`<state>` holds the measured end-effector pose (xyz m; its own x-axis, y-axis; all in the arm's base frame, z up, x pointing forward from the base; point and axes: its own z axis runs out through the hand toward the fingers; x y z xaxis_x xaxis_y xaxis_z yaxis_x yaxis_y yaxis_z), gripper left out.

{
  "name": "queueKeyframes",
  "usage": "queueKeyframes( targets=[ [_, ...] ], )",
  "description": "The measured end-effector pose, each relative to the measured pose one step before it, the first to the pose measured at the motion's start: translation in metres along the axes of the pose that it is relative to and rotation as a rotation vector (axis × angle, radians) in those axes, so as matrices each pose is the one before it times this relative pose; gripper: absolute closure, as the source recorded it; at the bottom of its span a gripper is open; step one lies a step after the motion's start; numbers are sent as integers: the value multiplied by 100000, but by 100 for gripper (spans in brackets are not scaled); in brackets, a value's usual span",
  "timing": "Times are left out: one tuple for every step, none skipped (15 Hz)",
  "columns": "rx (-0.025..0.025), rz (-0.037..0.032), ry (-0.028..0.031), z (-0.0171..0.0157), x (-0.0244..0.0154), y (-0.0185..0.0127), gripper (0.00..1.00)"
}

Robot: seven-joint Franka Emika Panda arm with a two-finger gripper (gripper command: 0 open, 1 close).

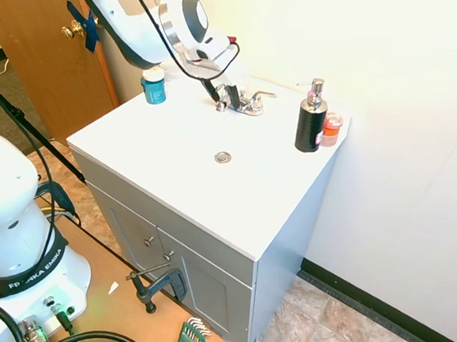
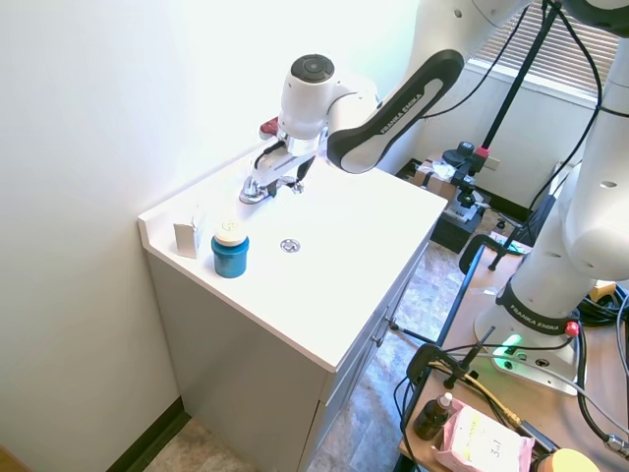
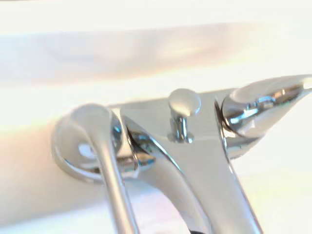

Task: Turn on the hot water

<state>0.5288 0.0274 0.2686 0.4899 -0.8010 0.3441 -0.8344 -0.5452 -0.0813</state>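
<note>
Gripper at the faucet's left-hand lever

The gripper (image 1: 221,101) is lowered onto the left end of the chrome faucet (image 1: 242,102) at the back of the white vanity top (image 1: 172,168). Its dark fingers (image 1: 218,104) reach down at the hot-water lever (image 3: 105,161), and they are spread, not closed on the lever. In the wrist view the lever runs down from its round base, just beside the central spout (image 3: 195,180), with the small pull knob (image 3: 184,105) behind the spout and the right-hand lever (image 3: 261,105) beyond it. No water shows. The drain (image 1: 223,157) lies in front of the faucet. A blue jar (image 1: 154,87) with a white lid stands near the back left of the top; a black soap dispenser (image 1: 311,120) and an orange container (image 1: 331,129) stand at the right edge
</note>
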Motion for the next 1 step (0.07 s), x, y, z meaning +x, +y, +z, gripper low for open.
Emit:
queueKeyframes(
  targets=[
    [-392, -3411, -4831, -600, -1043, 1004, 0]
  ],
)
